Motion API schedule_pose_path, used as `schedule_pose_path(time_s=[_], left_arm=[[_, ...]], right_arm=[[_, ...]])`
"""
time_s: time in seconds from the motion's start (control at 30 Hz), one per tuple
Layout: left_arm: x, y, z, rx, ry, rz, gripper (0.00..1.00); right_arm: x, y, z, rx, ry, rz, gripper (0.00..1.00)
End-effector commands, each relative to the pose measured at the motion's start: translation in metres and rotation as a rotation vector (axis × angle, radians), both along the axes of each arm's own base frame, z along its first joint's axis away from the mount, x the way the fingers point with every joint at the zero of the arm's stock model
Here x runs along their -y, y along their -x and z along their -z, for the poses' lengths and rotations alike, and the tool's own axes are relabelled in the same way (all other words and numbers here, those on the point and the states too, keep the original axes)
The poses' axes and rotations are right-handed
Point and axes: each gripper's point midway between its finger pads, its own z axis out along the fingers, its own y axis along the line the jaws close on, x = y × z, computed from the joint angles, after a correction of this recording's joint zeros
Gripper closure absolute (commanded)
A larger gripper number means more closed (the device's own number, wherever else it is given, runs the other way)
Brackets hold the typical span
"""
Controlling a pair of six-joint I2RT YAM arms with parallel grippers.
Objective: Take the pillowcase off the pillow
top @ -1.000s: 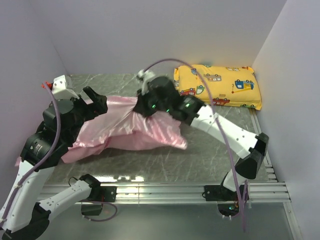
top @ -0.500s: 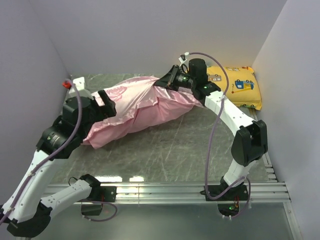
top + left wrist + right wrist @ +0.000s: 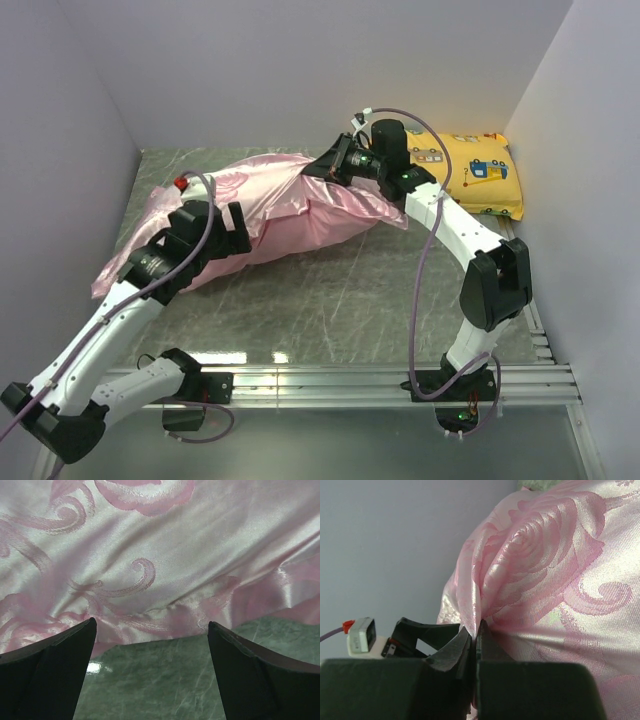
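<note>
The pink satin pillowcase point(image 3: 290, 215) lies across the upper middle of the tabletop point(image 3: 360, 300), running from the left edge of the frame up towards the yellow vehicle-print cushion point(image 3: 480, 180) at upper right. Its plump, rounded shape suggests the pillow is inside, though no white shows anywhere.

The right gripper point(image 3: 312, 172) sits at the top edge of the bundle, pinched tight on a raised fold of satin. The left gripper point(image 3: 238, 228) is spread wide at the lower left flank, holding nothing.

The fabric looks thin, glossy and slippery. It should bunch and slide easily, and a shallow pinch may slip free. The filling looks light and springy, so it will probably drag along with the cover unless it is pinned. A good hold is likely a gathered ridge or the hem at the open end. I cannot tell which end that is.

From above, the cover reads as pink with a faint rose pattern. The wrist cameras show a woven rose and scroll pattern. The right wrist view shows the fold squeezed between closed fingers. The left wrist view shows the cover's lower edge touching the green marbled surface, with both fingers apart from the cloth.
</note>
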Motion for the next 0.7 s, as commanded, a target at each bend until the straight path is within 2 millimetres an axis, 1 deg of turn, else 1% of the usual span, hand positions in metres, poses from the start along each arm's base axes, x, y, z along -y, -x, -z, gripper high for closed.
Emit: schedule_pose_path(time_s=[0.0,0.13,0.27,0.3,0.33,0.37,0.4,0.47,0.5,0.53,0.57,0.6,0.63,0.67], left_arm=[[0.008,-0.01,0.002,0.02,0.025,-0.007,0.01],[0.016,-0.014,0.014,0.001,0.014,0.018,0.01],[0.016,-0.024,0.027,-0.016,-0.024,-0.022,0.01],[0.011,-0.029,0.026,-0.008,-0.046,-0.058,0.06],[0.01,-0.034,0.032,-0.02,-0.061,-0.08,0.11],[0.008,-0.036,0.032,-0.018,-0.07,-0.098,0.2],[0.006,-0.04,0.031,-0.011,-0.081,-0.117,0.4],[0.004,-0.041,0.025,0.0,-0.085,-0.13,0.66],[0.003,-0.042,0.016,0.017,-0.075,-0.135,0.96],[0.002,-0.04,0.012,0.02,-0.082,-0.131,1.0],[0.003,-0.04,-0.001,0.046,-0.07,-0.127,1.0],[0.002,-0.035,-0.012,0.066,-0.06,-0.119,1.0],[0.004,-0.029,-0.018,0.064,-0.065,-0.099,1.0],[0.008,-0.023,-0.042,0.102,-0.033,-0.078,1.0]], right_arm=[[0.007,0.017,-0.084,0.213,-0.123,-0.008,1.0],[0.007,0.02,-0.086,0.224,-0.112,-0.01,1.0],[0.005,0.022,-0.085,0.235,-0.098,-0.005,1.0],[0.005,0.024,-0.084,0.237,-0.093,-0.007,1.0],[0.004,0.027,-0.084,0.24,-0.091,-0.011,1.0],[0.004,0.028,-0.083,0.241,-0.088,-0.01,1.0],[0.005,0.031,-0.083,0.244,-0.087,-0.009,1.0],[0.006,0.035,-0.082,0.249,-0.079,-0.008,1.0],[0.009,0.037,-0.083,0.26,-0.07,-0.001,1.0],[0.011,0.039,-0.083,0.266,-0.064,0.001,1.0],[0.013,0.04,-0.082,0.282,-0.049,0.005,1.0],[0.018,0.043,-0.081,0.285,-0.033,0.022,1.0],[0.019,0.045,-0.081,0.3,-0.019,0.027,1.0],[0.023,0.047,-0.072,0.299,0.031,0.033,1.0]])
